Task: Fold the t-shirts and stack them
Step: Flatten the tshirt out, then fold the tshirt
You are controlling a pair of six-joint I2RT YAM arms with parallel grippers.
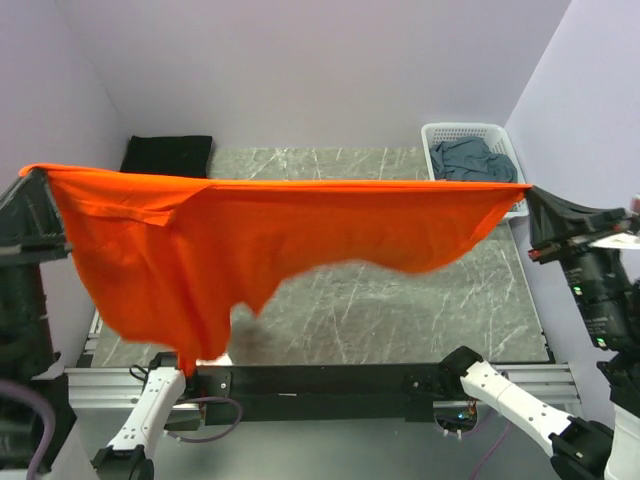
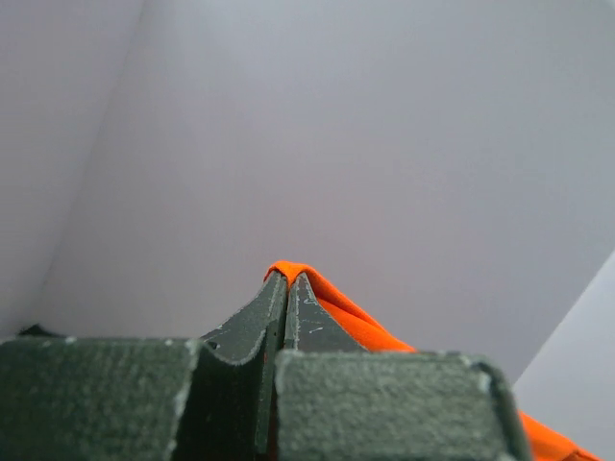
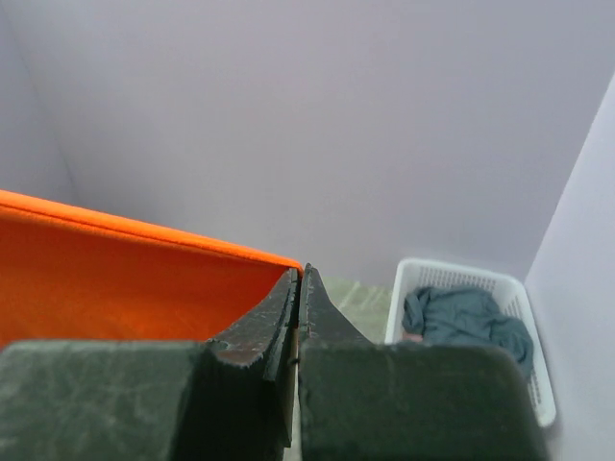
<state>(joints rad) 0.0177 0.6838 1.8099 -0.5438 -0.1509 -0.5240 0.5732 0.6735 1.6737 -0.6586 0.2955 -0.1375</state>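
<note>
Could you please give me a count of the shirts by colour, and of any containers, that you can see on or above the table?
orange shirt: 1
black shirt: 1
blue-grey shirt: 1
white basket: 1
Total: 4 things, 3 of them shirts

Both arms reach up and spread wide apart, at about equal height. The left pincer [image 1: 33, 175] and right pincer [image 1: 530, 190] each have jaws pressed tight on an upper corner of the orange t-shirt [image 1: 250, 230].
</note>
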